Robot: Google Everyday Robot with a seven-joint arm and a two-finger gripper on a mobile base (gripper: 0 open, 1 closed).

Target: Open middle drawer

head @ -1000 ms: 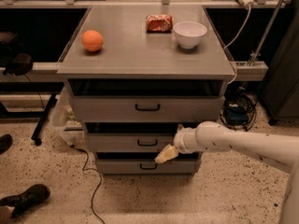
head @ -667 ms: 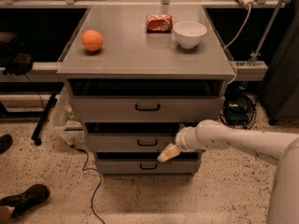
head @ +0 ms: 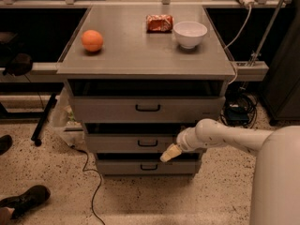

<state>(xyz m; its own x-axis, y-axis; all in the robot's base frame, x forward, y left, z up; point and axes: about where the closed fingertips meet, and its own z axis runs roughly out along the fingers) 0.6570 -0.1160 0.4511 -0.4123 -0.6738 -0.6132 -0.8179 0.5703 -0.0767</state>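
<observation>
Gray three-drawer cabinet (head: 140, 46). The middle drawer (head: 122, 143) sits between the taller top drawer (head: 103, 109) and the smaller bottom one (head: 117, 167). The gripper (head: 169, 153) is just right of its black handle (head: 147, 143), at the front's lower edge. It is open.

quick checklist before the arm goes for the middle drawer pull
1. Right drawer lined up: ok. The claw is at the front of the middle drawer, not the ones above or below.
2. Claw on the handle: not ok. It sits to the right of the handle and a little lower.
3. Claw touching the drawer front: cannot tell.
4. Floor in the pull path: ok. The shoe is far off to the left.
5. Items on top safe from a jolt: ok, probably. The orange, bowl and snack packet sit well back from the front edge.
</observation>
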